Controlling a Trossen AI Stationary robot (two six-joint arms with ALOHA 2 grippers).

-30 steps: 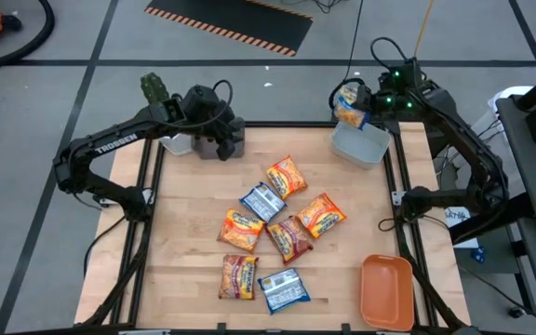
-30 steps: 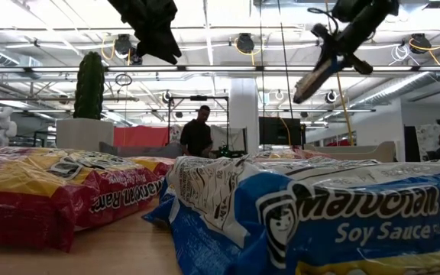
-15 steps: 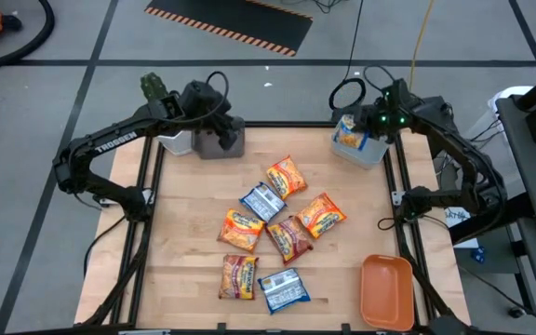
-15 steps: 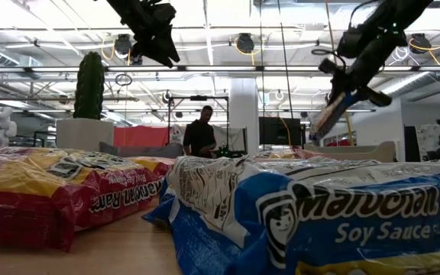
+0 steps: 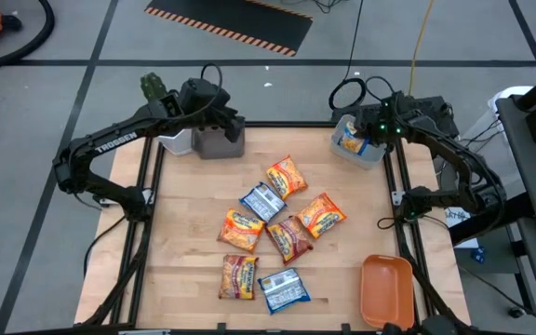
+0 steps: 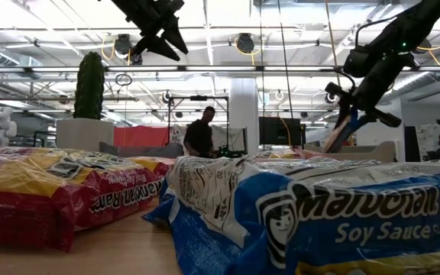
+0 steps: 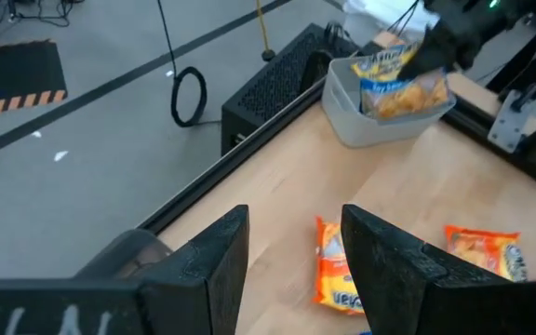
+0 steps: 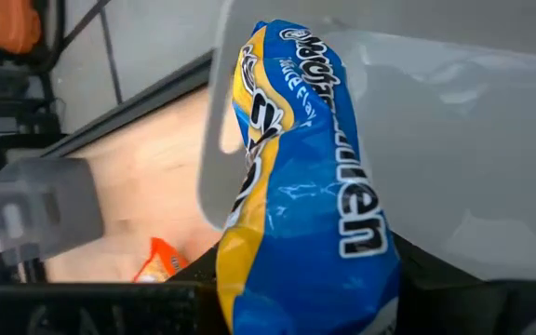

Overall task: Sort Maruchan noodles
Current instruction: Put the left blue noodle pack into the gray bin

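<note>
Right hand (image 5: 361, 138) is pinching a crinkly blue-and-yellow noodle packet (image 8: 305, 186) inside the translucent rectangular bin (image 5: 361, 154); left hand (image 7: 291, 251) is hovering spread above the wooden worktop (image 5: 194, 279).

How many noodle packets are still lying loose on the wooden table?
7, clustered mid-table: orange ones at and; blue-white ones at and; dark red ones at and. Others may lie hidden in the bins.
</note>
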